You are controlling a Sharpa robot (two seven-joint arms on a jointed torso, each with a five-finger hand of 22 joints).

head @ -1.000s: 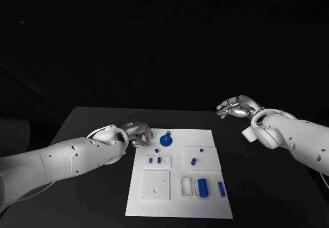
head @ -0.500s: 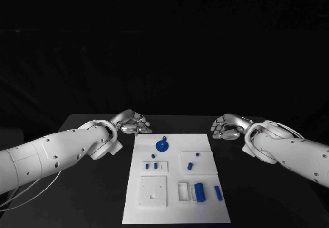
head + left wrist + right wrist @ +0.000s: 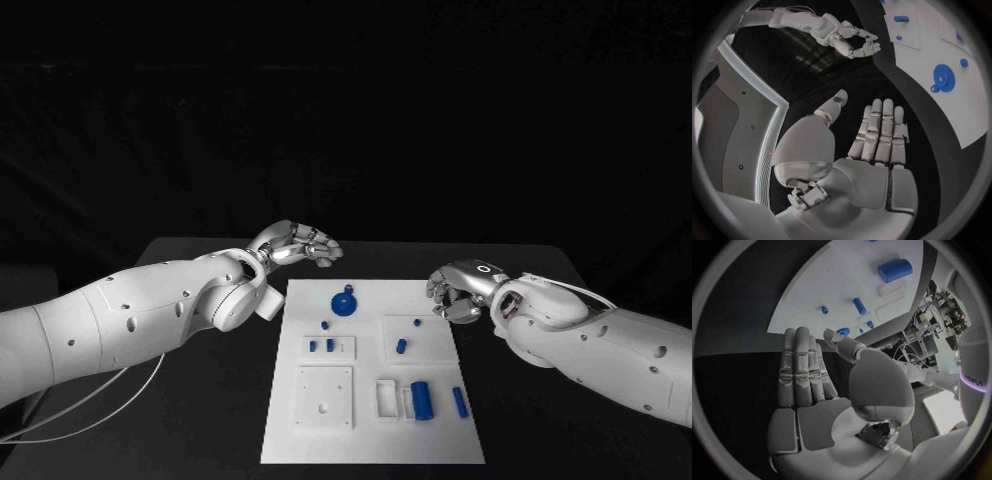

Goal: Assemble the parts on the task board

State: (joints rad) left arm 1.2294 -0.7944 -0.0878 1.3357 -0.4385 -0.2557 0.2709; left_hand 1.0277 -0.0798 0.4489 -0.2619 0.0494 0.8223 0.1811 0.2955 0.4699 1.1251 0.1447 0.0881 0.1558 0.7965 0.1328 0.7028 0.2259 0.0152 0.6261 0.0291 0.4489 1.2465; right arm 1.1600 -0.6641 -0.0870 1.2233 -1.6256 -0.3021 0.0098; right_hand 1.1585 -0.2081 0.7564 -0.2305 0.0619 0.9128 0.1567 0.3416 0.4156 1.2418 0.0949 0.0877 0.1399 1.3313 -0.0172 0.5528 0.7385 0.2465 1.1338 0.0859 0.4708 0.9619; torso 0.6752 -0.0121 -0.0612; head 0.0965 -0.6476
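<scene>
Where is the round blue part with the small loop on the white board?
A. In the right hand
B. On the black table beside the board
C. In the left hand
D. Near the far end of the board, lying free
D: the round blue part lies on the task board near its far end, with the left hand and right hand both apart from it.

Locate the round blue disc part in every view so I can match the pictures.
Head view: disc at the board's far end, between the hands.
Left wrist view: disc beyond the fingertips.
Right wrist view: disc behind the thumb, partly hidden.
Shared landmark: the white board.
</scene>
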